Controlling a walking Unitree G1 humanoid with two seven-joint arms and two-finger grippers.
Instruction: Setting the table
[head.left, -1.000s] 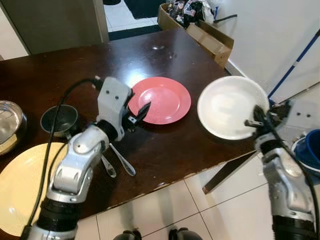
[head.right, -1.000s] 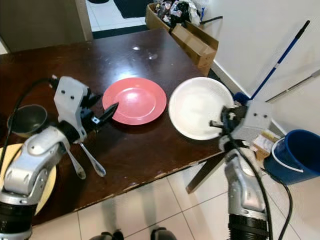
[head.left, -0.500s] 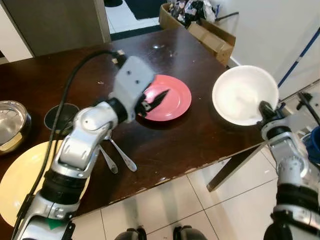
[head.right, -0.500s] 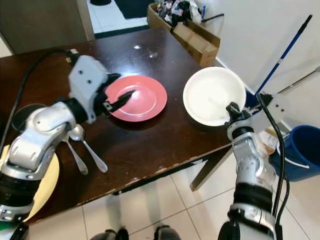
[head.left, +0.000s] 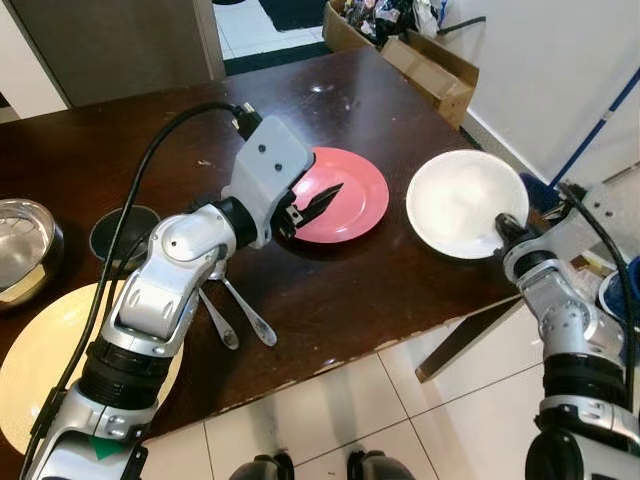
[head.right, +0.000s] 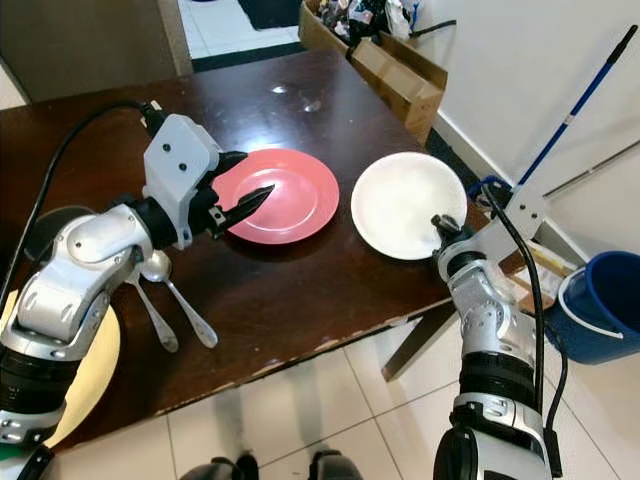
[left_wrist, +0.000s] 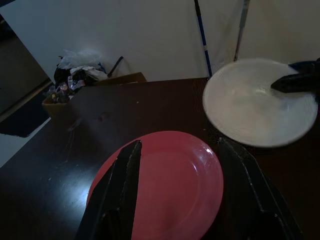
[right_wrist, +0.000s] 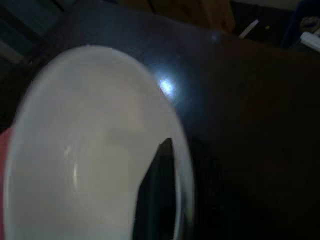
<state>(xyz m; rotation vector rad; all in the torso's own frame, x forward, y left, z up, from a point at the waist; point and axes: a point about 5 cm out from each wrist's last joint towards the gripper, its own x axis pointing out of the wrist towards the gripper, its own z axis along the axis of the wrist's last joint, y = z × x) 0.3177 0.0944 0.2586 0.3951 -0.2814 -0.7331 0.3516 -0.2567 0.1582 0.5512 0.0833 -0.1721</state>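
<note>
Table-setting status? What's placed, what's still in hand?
Done: red plate lies flat on the table, two spoons beside it. In hand: right pincer grips the white plate by its rim, at the table's right edge. Left pincer hovers open over the red plate. Left: releasing the white plate; yellow plate and cutlery unarranged.

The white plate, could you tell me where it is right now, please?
The white plate is held just above the table's right end, just right of the red plate, with the right gripper on its near-right rim.
</note>
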